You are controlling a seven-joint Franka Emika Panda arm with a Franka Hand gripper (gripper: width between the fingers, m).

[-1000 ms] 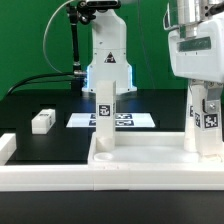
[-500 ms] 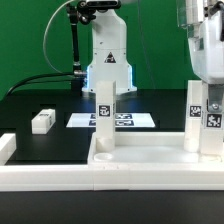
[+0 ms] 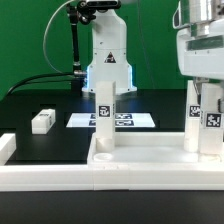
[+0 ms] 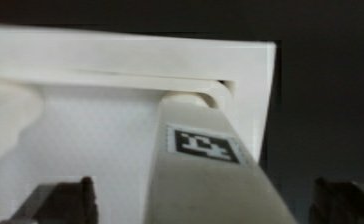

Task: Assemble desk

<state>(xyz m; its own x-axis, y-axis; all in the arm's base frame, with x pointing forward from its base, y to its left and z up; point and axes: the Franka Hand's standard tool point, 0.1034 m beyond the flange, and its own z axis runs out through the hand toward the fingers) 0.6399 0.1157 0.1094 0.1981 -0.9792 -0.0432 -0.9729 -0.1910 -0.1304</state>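
Note:
The white desk tabletop (image 3: 150, 158) lies at the front with its rim up. Three leg posts stand upright in it: one at the middle (image 3: 104, 112) and two at the exterior view's right (image 3: 209, 118), each with a black-and-white tag. A fourth leg (image 3: 42, 121) lies loose on the black table at the exterior view's left. My gripper (image 3: 208, 98) is over the front right leg. In the wrist view that tagged leg (image 4: 211, 160) rises between the dark fingers (image 4: 69, 200) of my gripper (image 4: 205, 205), with a gap on each side, and its foot sits in a tabletop (image 4: 90, 120) corner. The jaws are open.
The marker board (image 3: 125, 121) lies flat behind the tabletop, in front of the robot base (image 3: 108, 60). A long white barrier wall (image 3: 60, 178) runs along the front, with an end piece (image 3: 6, 146) at the exterior view's left.
My gripper has shifted slightly sideways above the front right leg, first to the exterior view's right, then partly back. The front right leg has shifted slightly to the exterior view's right; the other two standing legs and the loose leg have not moved.

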